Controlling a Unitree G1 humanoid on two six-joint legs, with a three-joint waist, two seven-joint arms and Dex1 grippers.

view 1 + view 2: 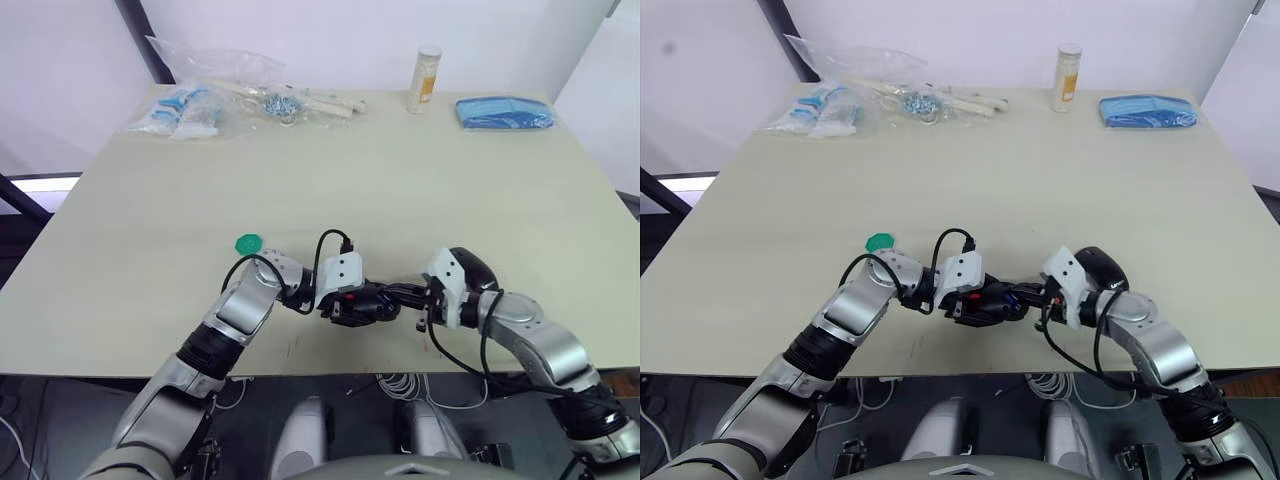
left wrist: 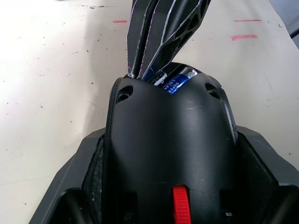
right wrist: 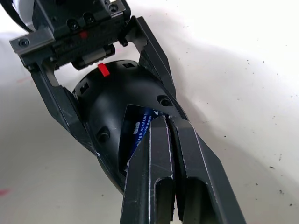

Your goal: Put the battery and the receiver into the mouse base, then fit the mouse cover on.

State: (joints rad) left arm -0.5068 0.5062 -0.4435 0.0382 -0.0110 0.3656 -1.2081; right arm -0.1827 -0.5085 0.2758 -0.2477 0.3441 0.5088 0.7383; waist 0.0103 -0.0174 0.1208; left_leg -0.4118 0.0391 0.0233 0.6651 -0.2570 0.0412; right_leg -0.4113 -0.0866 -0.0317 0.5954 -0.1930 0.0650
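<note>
While the left hand (image 1: 372,303) clamps the mouse base (image 1: 362,304) by its sides low in the centre of the head view, the right hand (image 1: 412,296) meets it from the right with its two fingers pressed together, their tips inside the base's open compartment. In the right wrist view those fingers (image 3: 161,140) lie on the battery (image 3: 141,128), whose blue printed label shows in the rectangular compartment cut in the base's black top; whether they pinch it or merely press on it I cannot tell. The left wrist view shows the same blue label (image 2: 176,82) just behind the right hand's black fingers, with the red scroll wheel (image 2: 181,209) at the near end of the base. The mouse cover (image 1: 472,267) lies on the table (image 1: 400,180) just beyond the right wrist. A green disc (image 1: 248,243) sits just beyond the left wrist. Along the far edge stand clear plastic bags (image 1: 205,100) holding small packets and metal parts, a capped bottle (image 1: 424,79) and a blue folded cloth (image 1: 504,112).
</note>
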